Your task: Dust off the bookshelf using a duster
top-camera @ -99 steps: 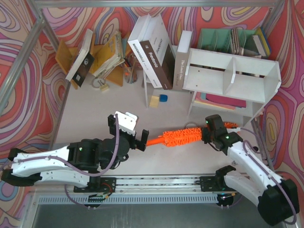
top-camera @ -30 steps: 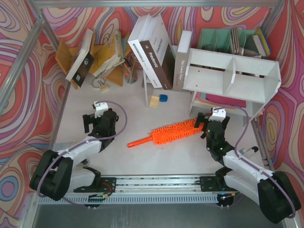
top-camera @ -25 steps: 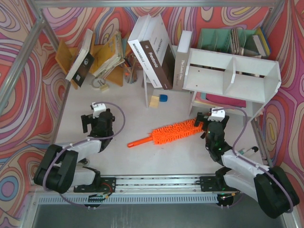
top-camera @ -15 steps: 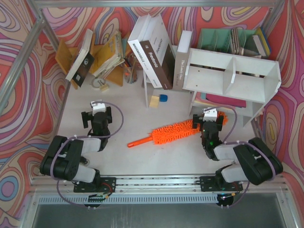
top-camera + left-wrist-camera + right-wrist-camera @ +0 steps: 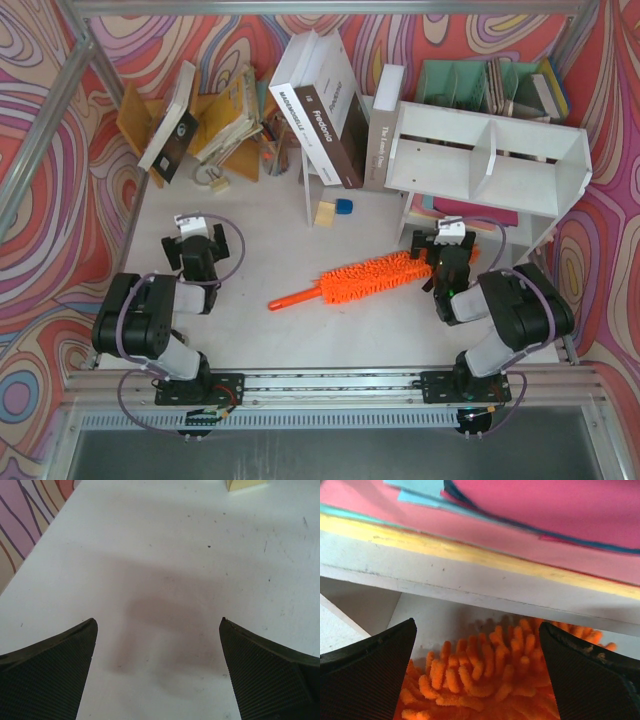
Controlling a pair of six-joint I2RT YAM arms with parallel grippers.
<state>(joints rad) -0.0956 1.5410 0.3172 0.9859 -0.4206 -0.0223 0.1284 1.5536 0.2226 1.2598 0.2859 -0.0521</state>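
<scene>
The orange duster (image 5: 365, 278) lies flat on the table, its slim handle (image 5: 295, 298) pointing to the near left and its shaggy head toward the bookshelf. The white bookshelf (image 5: 490, 160) stands at the back right, tilted, both compartments showing. My right gripper (image 5: 443, 241) is open at the tip of the duster head; in the right wrist view the orange fibres (image 5: 485, 680) lie low between the fingers (image 5: 375, 675) under a white shelf board (image 5: 470, 582). My left gripper (image 5: 196, 238) is open over bare table (image 5: 165, 570), far left of the handle.
Large books (image 5: 320, 100) lean at the back centre, beside a wooden stand with books (image 5: 200, 120). A mint-green organizer (image 5: 490, 85) sits behind the bookshelf. Pink and red folders (image 5: 545, 510) lie under the shelf. A yellow block (image 5: 324, 212) and a small blue thing (image 5: 344, 206) lie mid-table.
Both arms have folded back toward their bases, elbows drawn in. The left gripper has shifted back and left. The duster has shifted a little to the left.
</scene>
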